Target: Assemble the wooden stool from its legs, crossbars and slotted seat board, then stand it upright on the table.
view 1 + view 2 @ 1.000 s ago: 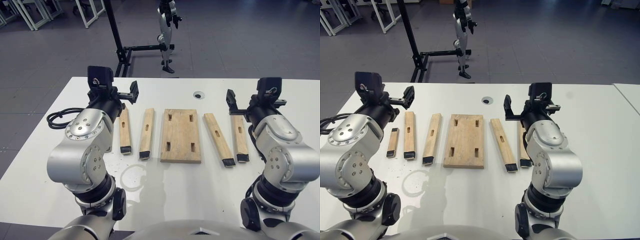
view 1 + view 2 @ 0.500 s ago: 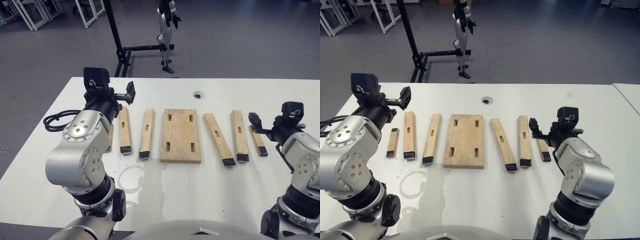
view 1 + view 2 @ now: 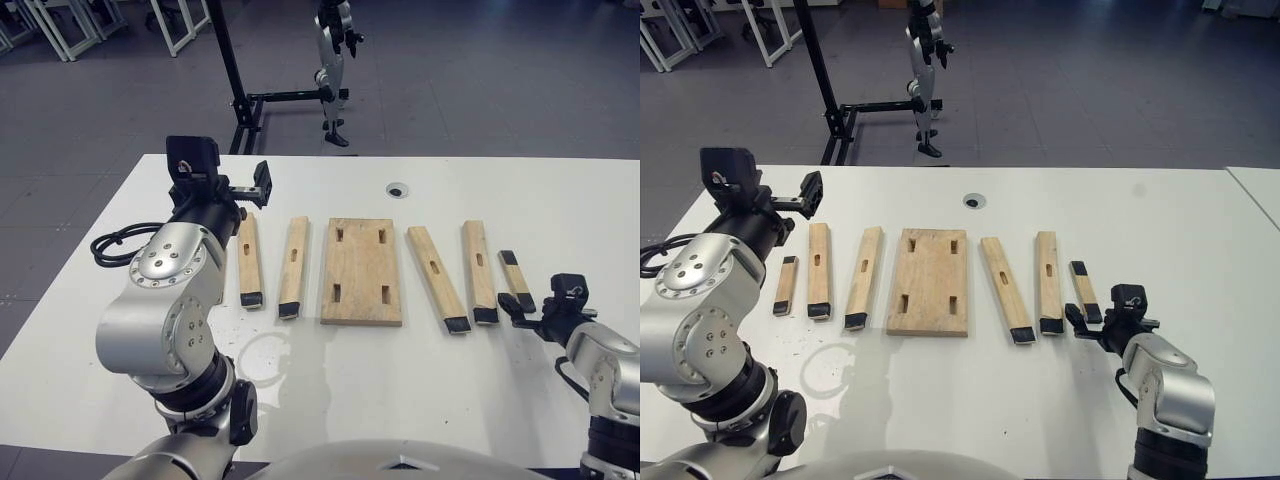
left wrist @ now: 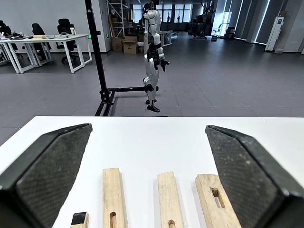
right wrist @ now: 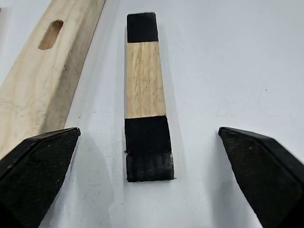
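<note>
The slotted seat board (image 3: 361,270) lies flat mid-table. Two legs (image 3: 249,258) (image 3: 293,253) lie to its left and two more (image 3: 437,265) (image 3: 478,258) to its right. One short black-tipped crossbar (image 3: 786,284) lies at the far left, another (image 3: 516,281) at the far right. My left gripper (image 4: 149,156) hovers open above the back ends of the left legs, holding nothing. Low over the table, my right gripper (image 5: 149,156) is open just in front of the right crossbar (image 5: 144,80), whose near black end sits between the fingers (image 5: 40,166), untouched.
A black cable (image 3: 115,243) coils at the table's left edge. A round cable hole (image 3: 398,188) sits behind the seat board. A faint ring mark (image 3: 265,355) shows on the near tabletop. Beyond the table stand a black frame (image 3: 240,90) and a humanoid figure (image 3: 332,60).
My right arm has drawn back and dropped from above the right legs to the table's near right, in front of the right crossbar. The left arm has barely moved.
</note>
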Robot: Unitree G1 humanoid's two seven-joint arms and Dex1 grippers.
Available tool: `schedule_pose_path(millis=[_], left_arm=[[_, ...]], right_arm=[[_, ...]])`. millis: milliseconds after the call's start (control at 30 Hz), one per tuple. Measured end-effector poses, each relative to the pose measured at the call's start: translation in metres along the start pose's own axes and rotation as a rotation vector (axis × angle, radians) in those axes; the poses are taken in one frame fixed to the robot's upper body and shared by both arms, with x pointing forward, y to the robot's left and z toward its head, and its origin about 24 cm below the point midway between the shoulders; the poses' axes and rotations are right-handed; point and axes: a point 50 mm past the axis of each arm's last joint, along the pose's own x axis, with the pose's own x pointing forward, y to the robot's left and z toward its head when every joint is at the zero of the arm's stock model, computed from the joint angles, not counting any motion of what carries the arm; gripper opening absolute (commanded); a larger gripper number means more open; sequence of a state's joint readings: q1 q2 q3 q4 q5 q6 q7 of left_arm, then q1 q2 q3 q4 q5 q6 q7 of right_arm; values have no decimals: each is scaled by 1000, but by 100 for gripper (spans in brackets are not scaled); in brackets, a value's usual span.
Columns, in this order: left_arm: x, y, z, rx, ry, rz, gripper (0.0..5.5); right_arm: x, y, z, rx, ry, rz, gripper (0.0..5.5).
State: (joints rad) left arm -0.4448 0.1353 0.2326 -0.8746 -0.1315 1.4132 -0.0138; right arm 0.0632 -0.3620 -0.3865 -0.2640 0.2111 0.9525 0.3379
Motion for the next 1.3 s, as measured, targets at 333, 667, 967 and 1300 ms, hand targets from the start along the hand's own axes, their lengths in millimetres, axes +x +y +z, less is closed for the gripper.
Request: schedule_pose_path(millis=[333,667,967,1300], left_arm=[[0,0,0,1,-2,-1,441],[1,2,-2,-51,1,43,441],[5,3,-5,-57,22,45,441],[54,-19,34,-605,111,-852,441]], right_arm=[[5,-8,-23,17,-52,-22,367],[1,-2,-26,-59,-39,-31,159],[12,-1,-10,-98,-70,-54,127],[-32,124,164,-319,-777,291,127]])
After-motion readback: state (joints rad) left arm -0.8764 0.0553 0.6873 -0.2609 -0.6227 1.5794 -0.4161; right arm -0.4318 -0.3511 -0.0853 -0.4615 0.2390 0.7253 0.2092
